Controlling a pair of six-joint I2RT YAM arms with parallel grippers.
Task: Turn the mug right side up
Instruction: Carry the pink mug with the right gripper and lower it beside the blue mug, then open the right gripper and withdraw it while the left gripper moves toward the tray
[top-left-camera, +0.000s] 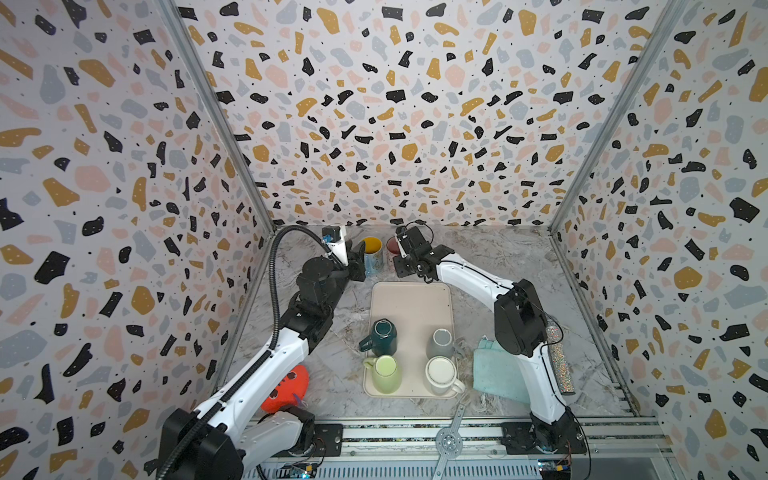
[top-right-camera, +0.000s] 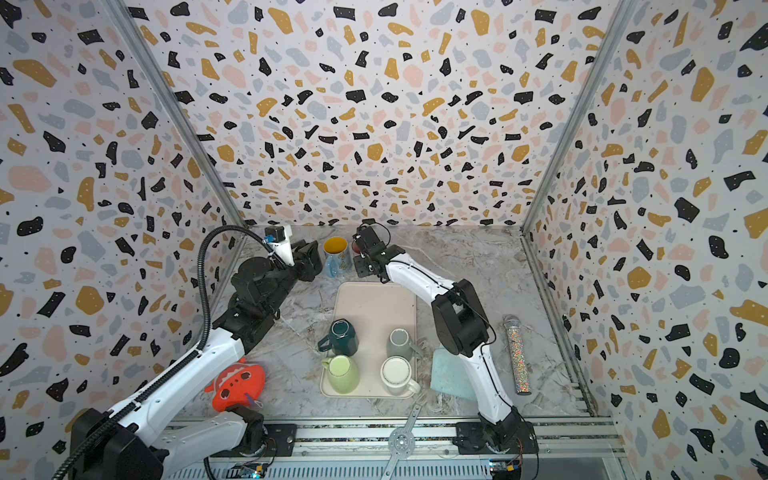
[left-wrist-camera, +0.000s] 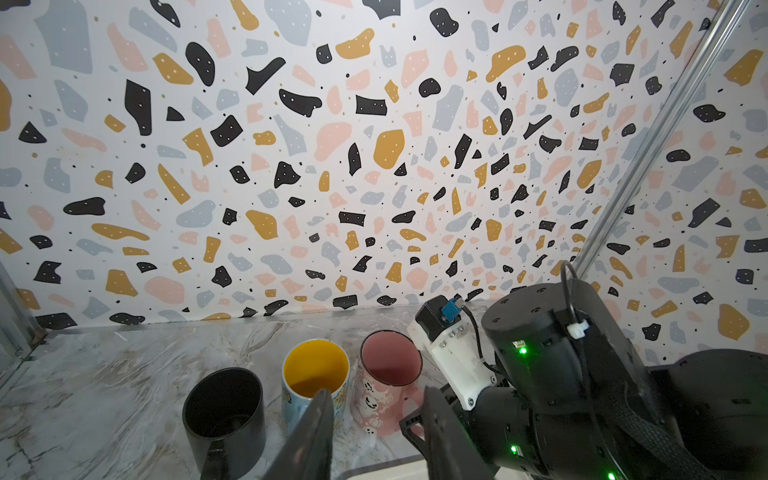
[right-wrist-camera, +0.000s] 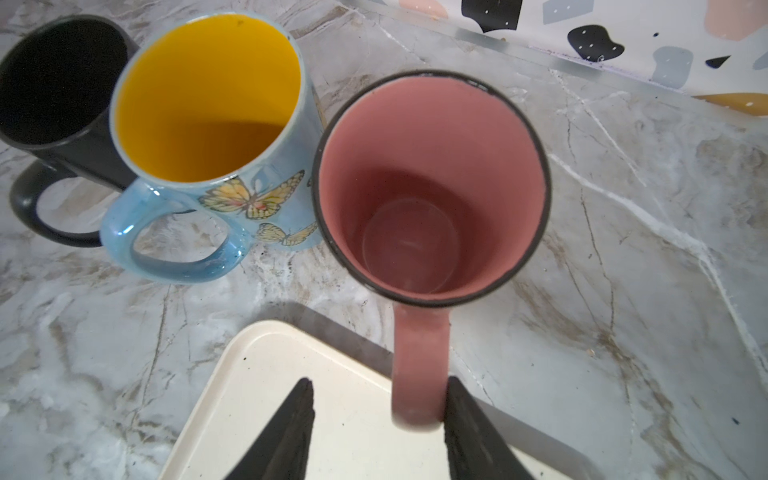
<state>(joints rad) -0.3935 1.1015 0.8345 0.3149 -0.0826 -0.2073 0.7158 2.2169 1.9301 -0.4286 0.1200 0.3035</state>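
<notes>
Where terrazzo walls (top-left-camera: 395, 124) end, marble (top-left-camera: 511, 249) spreads.

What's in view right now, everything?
Upright mugs: 3; black mug, blue butterfly mug, pink mug; back of table, in a row.
Tray: 1; cream; table centre.
Mugs on tray: 4; teal mug, grey mug, green mug, white mug; tray's near end.
Cloth: 1; pale teal; right of tray.
Glitter microphone: 1; multicolour; far right.
Toy: 1; orange-red; front left.
Metal strip: 1; silver; front edge.
Left gripper: 1; black; open, beside blue butterfly mug.
Right gripper: 1; black; open, pink mug's handle between its jaws.
</notes>
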